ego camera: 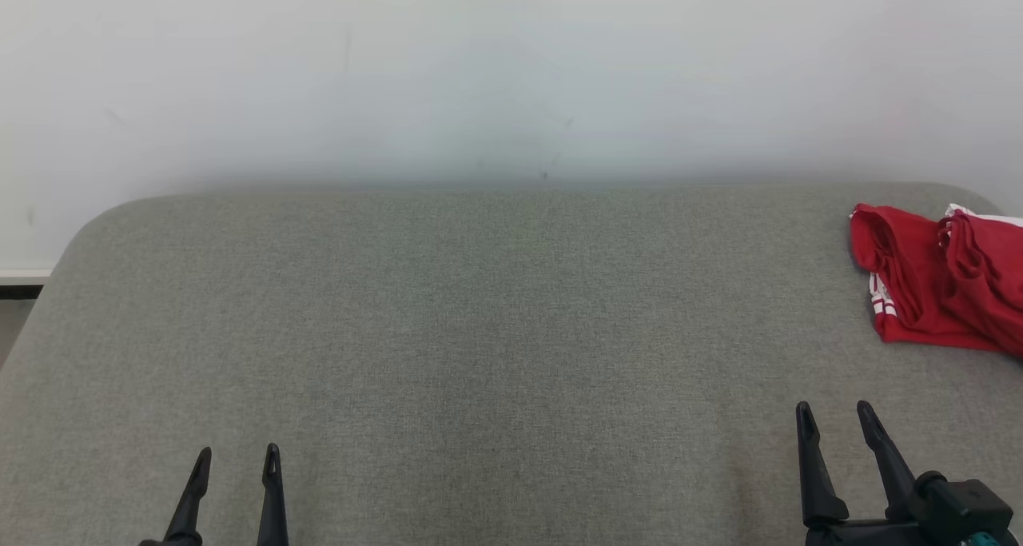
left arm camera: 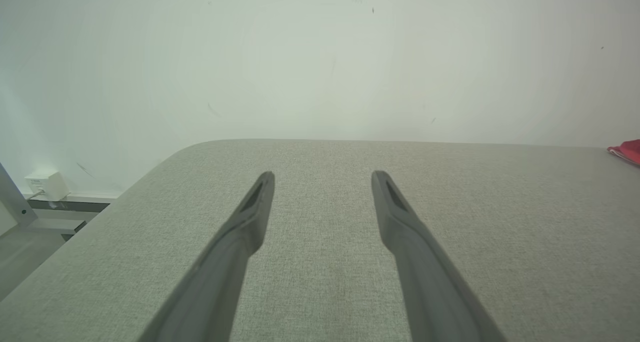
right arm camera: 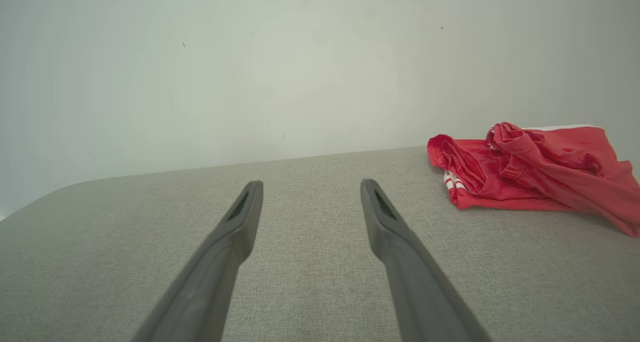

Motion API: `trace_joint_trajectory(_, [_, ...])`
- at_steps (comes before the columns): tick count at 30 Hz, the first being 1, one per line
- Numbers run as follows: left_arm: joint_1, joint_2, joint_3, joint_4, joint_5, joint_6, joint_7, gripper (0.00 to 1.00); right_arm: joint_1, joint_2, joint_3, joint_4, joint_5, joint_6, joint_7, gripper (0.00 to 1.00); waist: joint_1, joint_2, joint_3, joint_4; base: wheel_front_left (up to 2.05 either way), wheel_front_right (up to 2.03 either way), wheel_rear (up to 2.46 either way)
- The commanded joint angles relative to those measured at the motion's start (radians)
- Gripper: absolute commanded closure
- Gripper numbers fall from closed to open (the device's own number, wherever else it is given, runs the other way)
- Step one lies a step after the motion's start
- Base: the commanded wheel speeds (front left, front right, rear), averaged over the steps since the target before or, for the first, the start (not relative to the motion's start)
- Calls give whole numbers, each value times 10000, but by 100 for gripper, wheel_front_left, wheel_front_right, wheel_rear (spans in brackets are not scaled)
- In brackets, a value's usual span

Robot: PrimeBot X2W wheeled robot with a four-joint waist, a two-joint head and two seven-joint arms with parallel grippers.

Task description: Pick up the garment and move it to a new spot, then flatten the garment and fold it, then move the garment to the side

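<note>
Nearest the lens, the left gripper point(ego camera: 238, 450) and the right gripper point(ego camera: 833, 407) are seen low in the head view, each with its two dark fingers spread apart and nothing held between them; both are poised over the near part of the table point(ego camera: 479, 330) and pointed toward the wall point(ego camera: 479, 66). That table is covered in grey cloth, its far corners are rounded, and its far edge is set against the pale wall. Most of its top is left bare, so wide open room is offered across the middle and the whole left side, up to the rounded far left corner. The red garment point(ego camera: 935, 282) is found at the far right of the table, close to the rounded far right corner and near the back edge, well ahead of the right gripper and to its right. It is bunched and rumpled, not spread flat. Its long axis is laid roughly across the table, left to right, and its right end is cut off by the edge of the head view. Gathered folds are turned toward the wall, while short white stripes point(ego camera: 879, 298) are shown at its left end. A small white box point(left arm camera: 45, 184) is seen low on the wall in the left wrist view, beyond the table's left corner.
</note>
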Motion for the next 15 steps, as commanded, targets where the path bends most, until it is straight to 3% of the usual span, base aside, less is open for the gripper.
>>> trace_joint_trajectory(1, [103, -39, 29, 62, 51, -3, -25, 0, 94, 80, -16, 32, -16, -36, -37, 0, 0, 0, 11, 14, 0, 0, 0])
trace_joint_trajectory(15, [-51, -119, 109, 306, 12, -62, -25, 0, 48, 221, 48, 309, -1, -36, -188, 0, 0, 0, 79, 68, 0, 0, 0])
